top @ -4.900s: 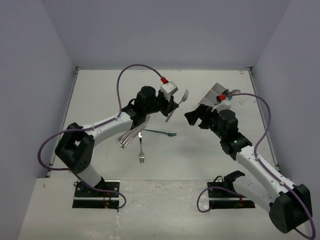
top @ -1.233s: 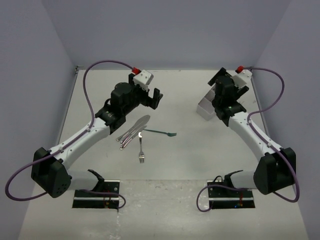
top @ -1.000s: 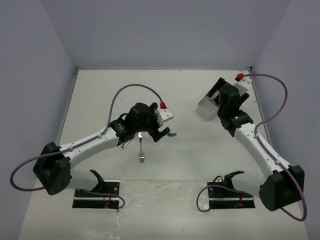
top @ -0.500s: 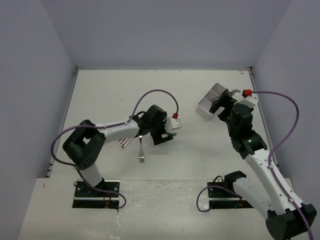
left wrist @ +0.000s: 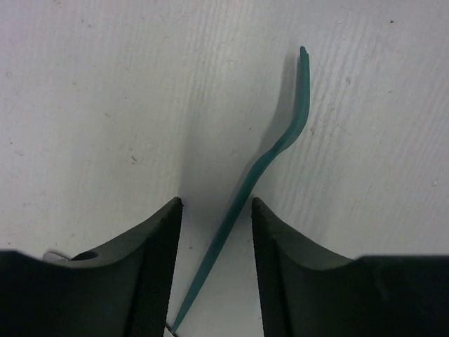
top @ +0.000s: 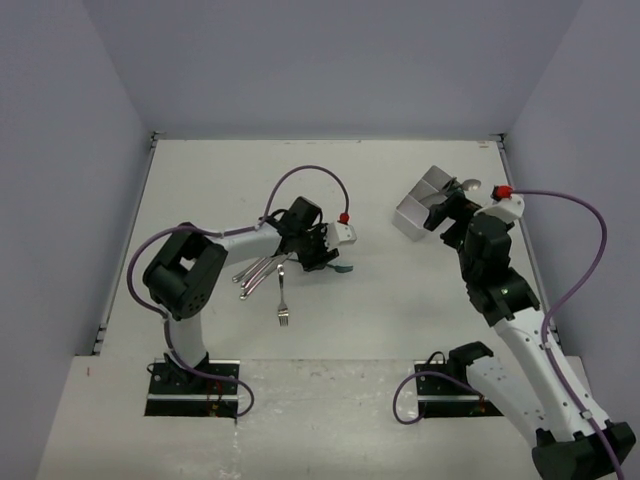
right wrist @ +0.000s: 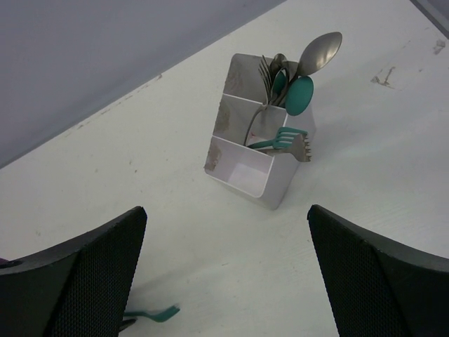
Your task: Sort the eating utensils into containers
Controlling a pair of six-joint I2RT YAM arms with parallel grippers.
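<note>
While the left gripper sits low over the table, its jaws stand half-wide astride the handle of the teal utensil near the table's middle, touching neither side. We judge the pick-up is in hand; next we must pinch that handle squarely and lift. Silver utensils lie just beside it. Our right gripper hangs wide and empty, facing the three-compartment container near the right edge.
</note>
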